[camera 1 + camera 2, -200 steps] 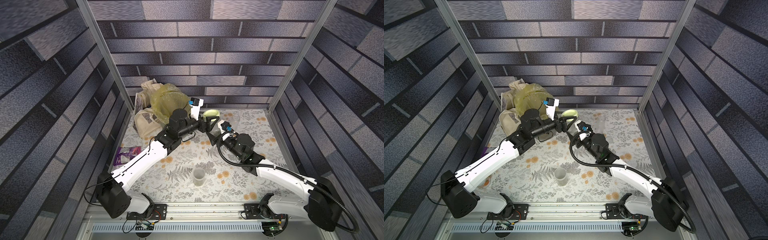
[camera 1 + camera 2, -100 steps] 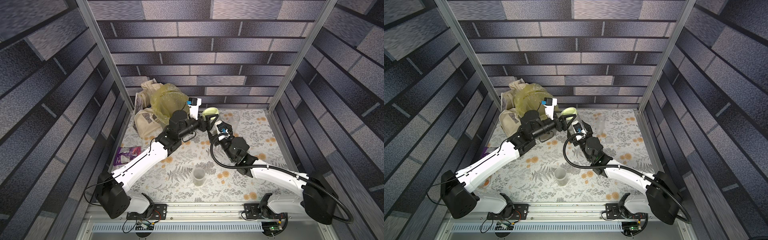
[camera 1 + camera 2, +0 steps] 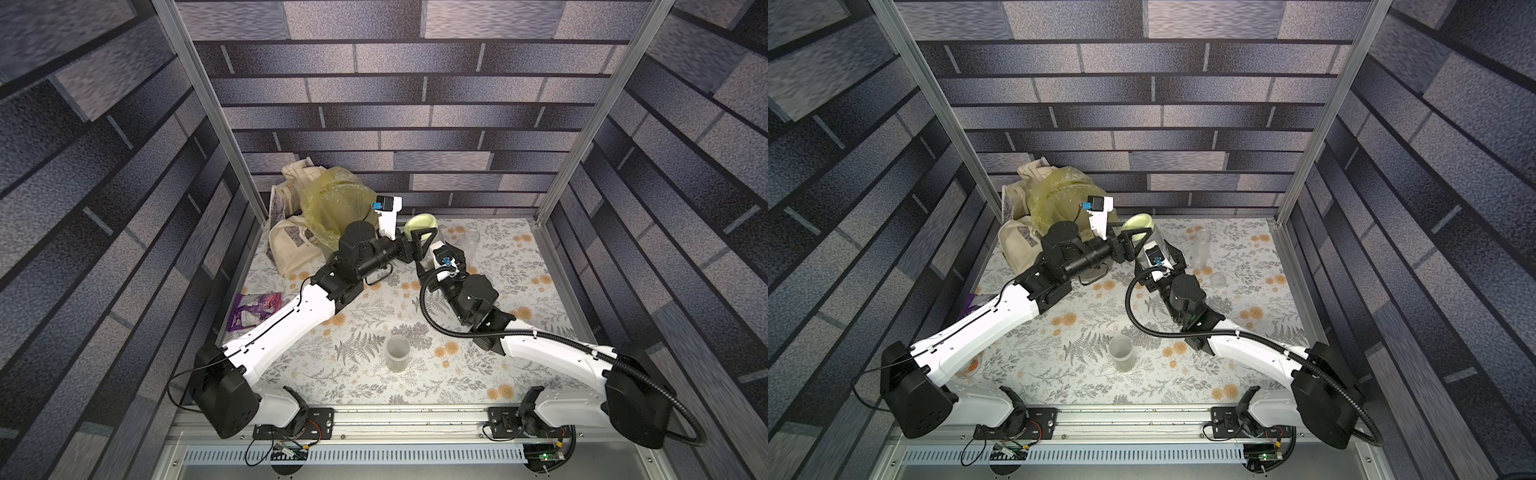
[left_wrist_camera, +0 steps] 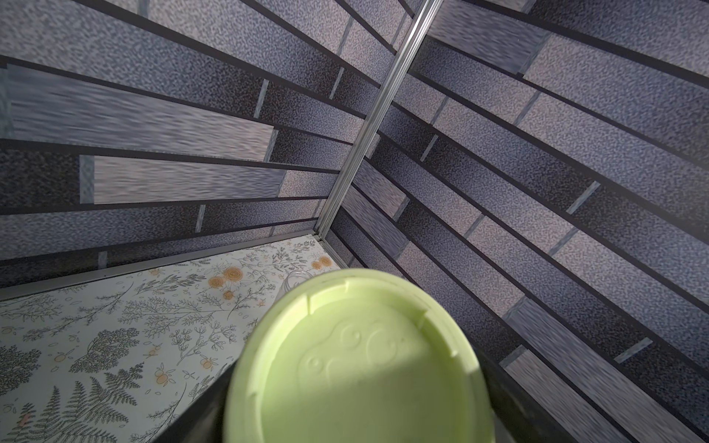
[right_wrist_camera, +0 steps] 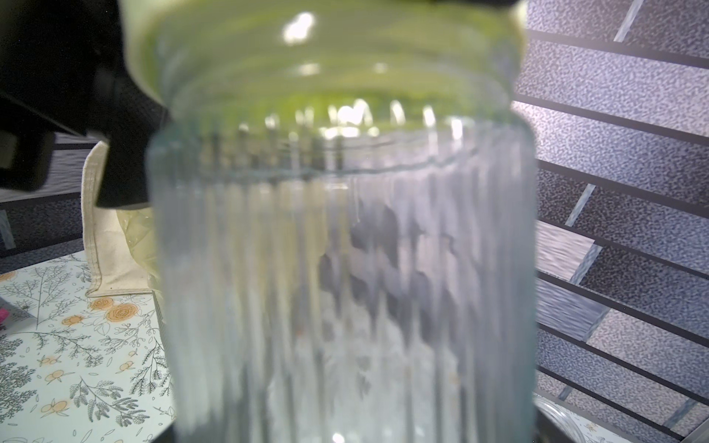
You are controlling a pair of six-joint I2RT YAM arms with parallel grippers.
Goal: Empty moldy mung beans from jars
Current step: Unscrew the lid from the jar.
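1. Our left gripper (image 4: 355, 406) pinches the lime-green lid (image 4: 356, 356), one dark finger (image 4: 192, 418) pressed to each side of its rim.
2. Our right gripper (image 3: 438, 259) is clamped around the body of the wide ribbed jar (image 5: 345, 287) just below that lid, so the two grippers meet at the far middle of the table (image 3: 519, 374).
3. We judge the step in hand to be unscrewing the lid. To do it well, the left gripper should hold the lid still while the right turns the jar about the jar's own axis. We should lift only once the threads let go, because a sideways pull could jam the lid or twist the jar out of the grip.
4. We should keep the jar mouth-up until it is over the bin (image 3: 332, 203) with the yellow liner, which stands just to the far left.
5. The jar is clear, vertically ribbed glass, hazy inside and roughly upright. Its base is hidden, but the jar is held up off the table. We cannot make out any mung beans through its wall.
6. The tall slim jar (image 3: 471, 245) stands just right of the grippers. The short jar (image 3: 397, 353) stands open, well apart at the near middle, with a dull layer at its bottom that we cannot identify.
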